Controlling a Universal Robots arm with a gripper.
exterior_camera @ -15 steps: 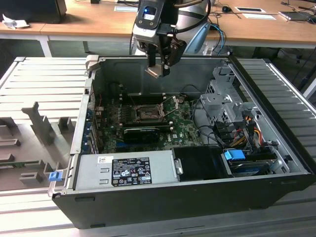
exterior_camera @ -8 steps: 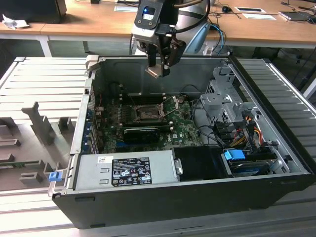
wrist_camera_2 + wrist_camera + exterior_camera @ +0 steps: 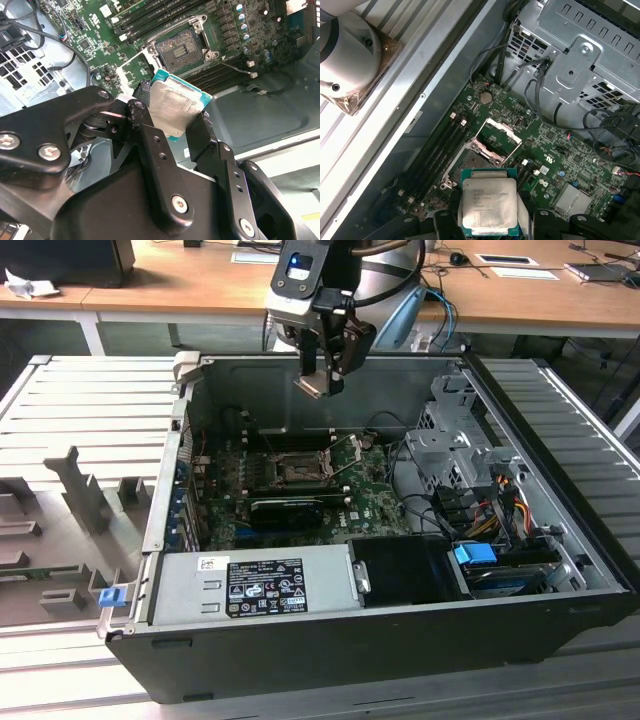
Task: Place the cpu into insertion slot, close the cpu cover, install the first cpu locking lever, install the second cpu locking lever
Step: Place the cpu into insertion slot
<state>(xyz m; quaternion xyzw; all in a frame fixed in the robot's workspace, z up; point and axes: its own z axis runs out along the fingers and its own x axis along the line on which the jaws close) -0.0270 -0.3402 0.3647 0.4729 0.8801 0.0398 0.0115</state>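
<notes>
**Cpu in hand, nothing seated yet**

The fingers (image 3: 150, 135) of my gripper (image 3: 172, 112) pinch the cpu (image 3: 487, 205) by its edges, above the circuit board (image 3: 560, 160). Beneath it the insertion slot (image 3: 470, 165) lies bare and the cpu cover (image 3: 501, 128) stands open. By my judgement, seating, closing and both levers remain.

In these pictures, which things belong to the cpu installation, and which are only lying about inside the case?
Belong to the job:
- cpu, held in the pincer
- insertion slot, empty
- cpu cover, open

Only lying about:
- power supply
- drive cage
- cable bundle
</notes>
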